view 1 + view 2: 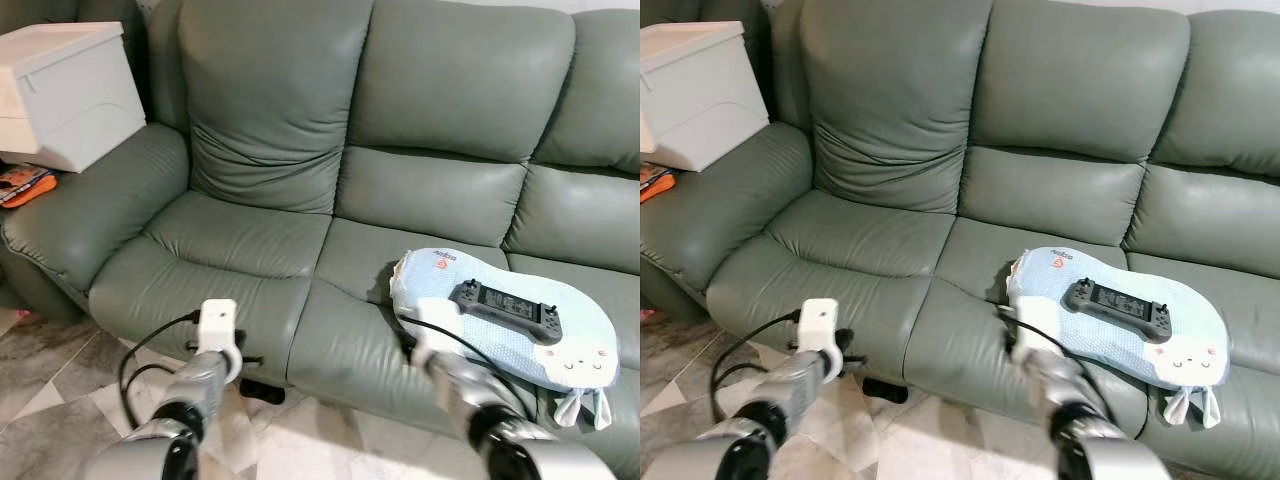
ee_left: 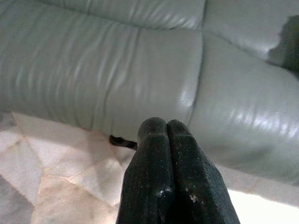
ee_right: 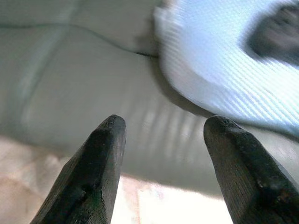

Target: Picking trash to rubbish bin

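I'm facing a grey-green sofa (image 1: 300, 200). The only likely trash I see is a small dark object (image 2: 122, 140) on the pale floor (image 2: 60, 182), right at the foot of the sofa's front, too blurred to identify. My left gripper (image 2: 167, 128) hovers just short of it, fingers pressed together, holding nothing. My right gripper (image 3: 163, 130) has its fingers spread wide, empty, near the sofa's seat edge by a blue pillow (image 1: 520, 330) carrying a black controller (image 1: 505, 307).

sofa (image 1: 300, 150): grey-green leather
pillow (image 1: 520, 350): light blue, white end with tiny face
controller (image 1: 505, 308): black
box (image 1: 65, 90): white
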Controlling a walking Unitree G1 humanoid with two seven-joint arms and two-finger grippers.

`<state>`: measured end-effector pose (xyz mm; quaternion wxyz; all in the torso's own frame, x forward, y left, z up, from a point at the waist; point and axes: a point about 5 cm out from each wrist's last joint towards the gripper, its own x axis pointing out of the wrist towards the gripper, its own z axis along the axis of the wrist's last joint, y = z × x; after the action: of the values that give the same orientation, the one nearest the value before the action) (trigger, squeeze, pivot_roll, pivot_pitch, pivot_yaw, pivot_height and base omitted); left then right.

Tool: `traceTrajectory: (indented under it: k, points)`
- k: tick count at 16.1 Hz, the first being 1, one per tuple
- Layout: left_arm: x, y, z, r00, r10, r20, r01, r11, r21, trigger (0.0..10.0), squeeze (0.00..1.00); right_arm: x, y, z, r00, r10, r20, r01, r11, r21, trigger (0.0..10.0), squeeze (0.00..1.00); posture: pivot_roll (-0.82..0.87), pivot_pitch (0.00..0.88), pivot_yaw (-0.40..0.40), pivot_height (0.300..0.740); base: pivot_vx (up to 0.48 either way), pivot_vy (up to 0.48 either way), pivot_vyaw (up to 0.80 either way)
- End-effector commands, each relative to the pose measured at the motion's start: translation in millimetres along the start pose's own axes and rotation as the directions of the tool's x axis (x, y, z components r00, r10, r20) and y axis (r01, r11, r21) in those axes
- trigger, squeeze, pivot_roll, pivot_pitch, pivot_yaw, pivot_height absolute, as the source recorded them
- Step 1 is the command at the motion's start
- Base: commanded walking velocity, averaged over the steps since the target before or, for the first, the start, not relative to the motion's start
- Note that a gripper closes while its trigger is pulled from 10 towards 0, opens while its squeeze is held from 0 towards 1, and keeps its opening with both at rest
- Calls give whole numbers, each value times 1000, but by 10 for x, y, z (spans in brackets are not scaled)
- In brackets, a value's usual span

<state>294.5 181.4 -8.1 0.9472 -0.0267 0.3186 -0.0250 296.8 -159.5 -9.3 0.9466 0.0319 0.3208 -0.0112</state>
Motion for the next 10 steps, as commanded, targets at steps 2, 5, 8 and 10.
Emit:
traceTrajectory:
  k: [2,5,8,10]
  points:
    - [-41,105,-108,1000,10,-23,-10,1000,-8,10000,0,-46,-252,-124,995,-97,-13,97,994,43,10000,0,-15,0,-29,740,0,0,0]
    - [-124,317,-300,992,105,-73,-109,993,-51,10000,0,-148,-446,-467,983,-144,-117,137,988,-64,10000,0,-14,0,-23,740,0,0,0]
    - [-147,331,-354,993,100,-66,-103,994,-46,10000,0,-213,-492,-658,977,-137,-165,130,990,-53,10000,0,-8,0,-17,740,0,0,0]
    - [-162,319,-414,993,96,-74,-97,995,1,10000,0,-258,-548,-761,968,-153,-197,129,983,-131,10000,0,0,0,-16,740,0,0,0]
